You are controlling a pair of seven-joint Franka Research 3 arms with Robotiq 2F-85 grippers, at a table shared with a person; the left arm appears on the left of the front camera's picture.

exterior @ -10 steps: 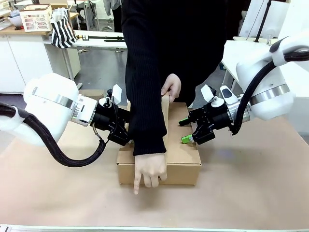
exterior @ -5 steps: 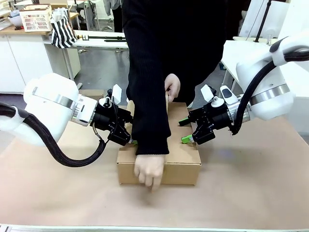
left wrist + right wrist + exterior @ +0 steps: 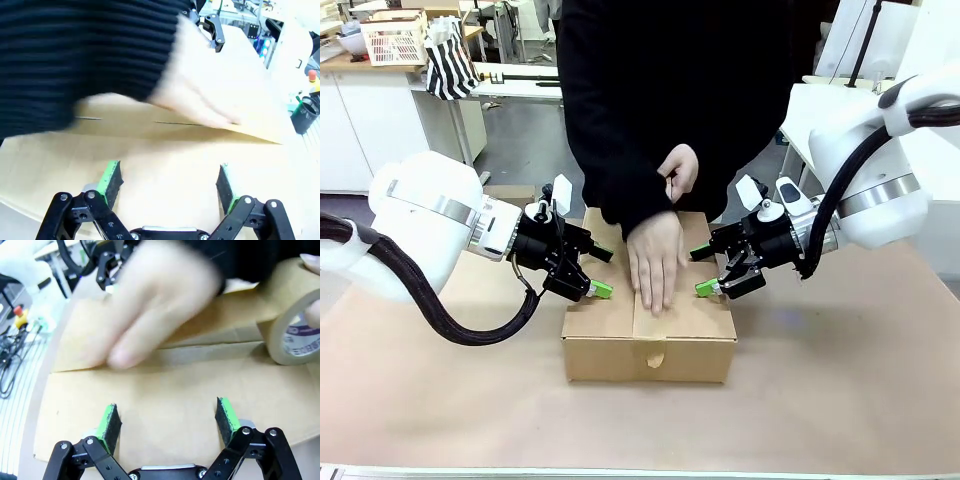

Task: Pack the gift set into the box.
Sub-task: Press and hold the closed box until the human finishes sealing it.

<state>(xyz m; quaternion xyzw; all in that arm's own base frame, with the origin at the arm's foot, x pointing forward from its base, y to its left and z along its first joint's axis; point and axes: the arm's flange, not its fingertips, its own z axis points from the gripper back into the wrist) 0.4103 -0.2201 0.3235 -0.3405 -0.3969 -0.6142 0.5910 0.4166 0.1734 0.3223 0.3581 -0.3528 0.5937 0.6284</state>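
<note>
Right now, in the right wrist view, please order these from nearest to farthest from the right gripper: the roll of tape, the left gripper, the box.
1. The box: its closed top lies directly under the right gripper, whose jaws stand open.
2. The roll of tape: farther up at the picture's right edge, in the person's fingers.
3. The left gripper: farthest, across the box, at the picture's top left.

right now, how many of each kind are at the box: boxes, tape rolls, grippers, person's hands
boxes: 1, the box
tape rolls: 1, the tape roll
grippers: 2, the left gripper and the right gripper
person's hands: 2, one hand flat on the lid, the other hand behind it
total: 6
</note>
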